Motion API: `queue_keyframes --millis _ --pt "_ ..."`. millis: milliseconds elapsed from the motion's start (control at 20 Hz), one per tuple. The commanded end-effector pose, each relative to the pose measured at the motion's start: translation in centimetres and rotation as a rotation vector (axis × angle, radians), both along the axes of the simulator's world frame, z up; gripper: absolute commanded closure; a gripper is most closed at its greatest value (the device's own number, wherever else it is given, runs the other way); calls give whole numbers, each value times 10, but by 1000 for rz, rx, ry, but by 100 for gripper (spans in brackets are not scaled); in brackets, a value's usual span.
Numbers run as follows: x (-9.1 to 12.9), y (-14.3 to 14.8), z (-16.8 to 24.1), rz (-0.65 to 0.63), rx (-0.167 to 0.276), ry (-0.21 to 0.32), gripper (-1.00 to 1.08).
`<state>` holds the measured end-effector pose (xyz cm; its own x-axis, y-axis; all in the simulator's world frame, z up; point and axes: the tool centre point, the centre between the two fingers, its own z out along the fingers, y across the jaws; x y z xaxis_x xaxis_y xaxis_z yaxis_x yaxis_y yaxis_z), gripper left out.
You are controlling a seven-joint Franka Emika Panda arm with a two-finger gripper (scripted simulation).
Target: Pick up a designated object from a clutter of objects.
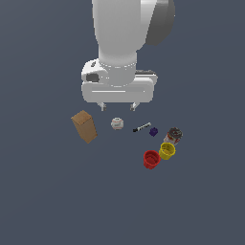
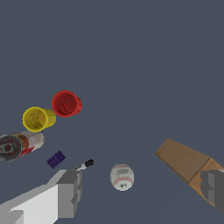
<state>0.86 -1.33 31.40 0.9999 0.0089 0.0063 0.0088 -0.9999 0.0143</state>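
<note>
Seven small items lie scattered on a dark grey floor beneath a white robot arm. The gripper (image 1: 117,106) hangs above them with its jaws spread wide and nothing between them, roughly over a whitish ball (image 1: 117,123). The can (image 1: 174,135), with a dark round top and a mottled red, white and brown label, stands at the exterior view's right end of the clutter. A yellow cup (image 1: 167,150) sits just beside it, with a red cup (image 1: 151,159) next along, so a descending finger could likely clip the yellow cup or tip the can. A purple cube (image 1: 153,131) and black marker (image 1: 141,127) lie nearby; a tan box (image 1: 84,126) stands well apart. No lettering is legible on the can's label or anywhere else.
</note>
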Motion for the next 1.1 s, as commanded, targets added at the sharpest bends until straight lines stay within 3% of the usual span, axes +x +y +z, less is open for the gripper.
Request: queue_keyframes --millis 0,650,1050 --pt "0 0 0 0 0 0 -92" --pt "-1 -3 8 -26 14 -4 -92" --pt "6 34 -19 -3 4 -2 -92"
